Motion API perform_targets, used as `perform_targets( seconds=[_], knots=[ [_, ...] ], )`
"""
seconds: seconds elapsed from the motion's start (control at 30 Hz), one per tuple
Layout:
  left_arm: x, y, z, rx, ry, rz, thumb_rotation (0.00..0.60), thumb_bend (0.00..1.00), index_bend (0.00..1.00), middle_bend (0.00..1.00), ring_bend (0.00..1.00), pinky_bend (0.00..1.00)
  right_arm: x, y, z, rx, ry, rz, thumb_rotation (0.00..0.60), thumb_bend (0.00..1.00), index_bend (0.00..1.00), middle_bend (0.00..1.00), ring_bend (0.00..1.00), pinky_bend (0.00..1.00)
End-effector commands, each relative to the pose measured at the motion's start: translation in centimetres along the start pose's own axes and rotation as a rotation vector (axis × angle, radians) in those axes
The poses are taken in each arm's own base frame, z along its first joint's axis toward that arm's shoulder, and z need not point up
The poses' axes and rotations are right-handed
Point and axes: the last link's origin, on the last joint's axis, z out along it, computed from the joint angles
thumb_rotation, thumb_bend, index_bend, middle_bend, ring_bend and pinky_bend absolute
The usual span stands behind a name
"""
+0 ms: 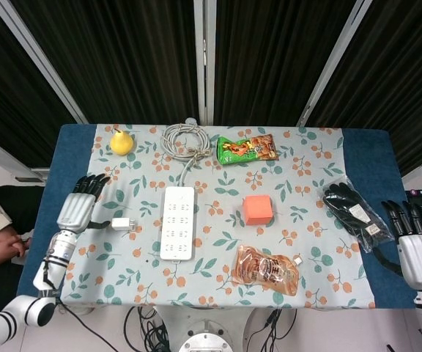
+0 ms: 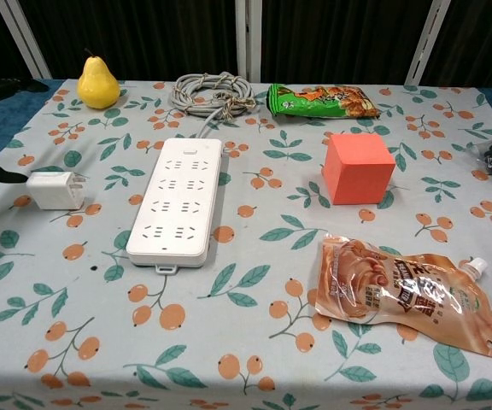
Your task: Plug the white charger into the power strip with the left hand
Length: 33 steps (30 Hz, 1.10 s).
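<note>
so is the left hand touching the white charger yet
Cannot tell. In the head view the left hand is open beside the white charger, its thumb tip reaching the charger's edge; neither view plainly shows contact or a gap.

My left hand [image 1: 76,210] hovers at frame left, fingers spread; my right hand [image 1: 419,257] waits lower right, fingers apart.

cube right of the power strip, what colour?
Orange-red cube, plain with no pattern; clearest in the chest view.
</note>
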Motion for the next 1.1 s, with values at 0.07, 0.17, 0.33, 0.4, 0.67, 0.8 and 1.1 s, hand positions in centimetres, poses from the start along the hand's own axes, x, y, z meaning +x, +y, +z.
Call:
perform_targets(
  seconds=[0.07, 0.17, 0.33, 0.4, 0.67, 0.8, 1.1],
  knots=[
    [-0.3, 0.3, 0.3, -0.001, -0.009, -0.001, 0.6, 0.0, 0.08, 0.03, 0.0, 0.0, 0.0, 0.2, -0.1, -0.007, -0.001, 0.0, 0.6, 0.15, 0.0, 0.1, 0.0, 0.01],
    [-0.4, 0.5, 0.5, -0.005, -0.015, -0.004, 0.6, 0.0, 0.08, 0.03, 0.0, 0.0, 0.0, 0.2, -0.1, -0.01, -0.001, 0.001, 0.6, 0.15, 0.0, 0.1, 0.0, 0.01],
    [-0.5, 1.0, 0.7, -0.019, -0.018, -0.008, 0.6, 0.0, 0.08, 0.03, 0.0, 0.0, -0.1, 0.3, -0.1, -0.015, -0.002, 0.001, 0.6, 0.15, 0.0, 0.1, 0.0, 0.01],
    [-0.4, 1.4, 0.8, -0.031, -0.013, -0.005, 0.6, 0.0, 0.08, 0.03, 0.0, 0.0, 0.0, 0.4, -0.2, -0.018, -0.002, 0.001, 0.6, 0.15, 0.0, 0.1, 0.0, 0.01],
    [0.5, 3.6, 1.4, -0.098, -0.004, 0.019, 0.6, 0.0, 0.08, 0.03, 0.0, 0.0, 0.0, 0.8, -0.5, -0.033, 0.0, 0.005, 0.6, 0.15, 0.0, 0.1, 0.0, 0.01],
    [0.7, 4.8, 1.9, -0.127, -0.009, 0.029, 0.6, 0.0, 0.08, 0.03, 0.0, 0.0, -0.1, 1.1, -0.7, -0.04, 0.002, 0.008, 0.6, 0.15, 0.0, 0.1, 0.0, 0.01],
    [0.7, 6.9, 2.6, -0.173, -0.034, 0.06, 0.6, 0.0, 0.08, 0.03, 0.0, 0.0, -0.2, 1.9, -1.1, -0.058, 0.003, 0.018, 0.6, 0.15, 0.0, 0.1, 0.0, 0.01]
  ],
)
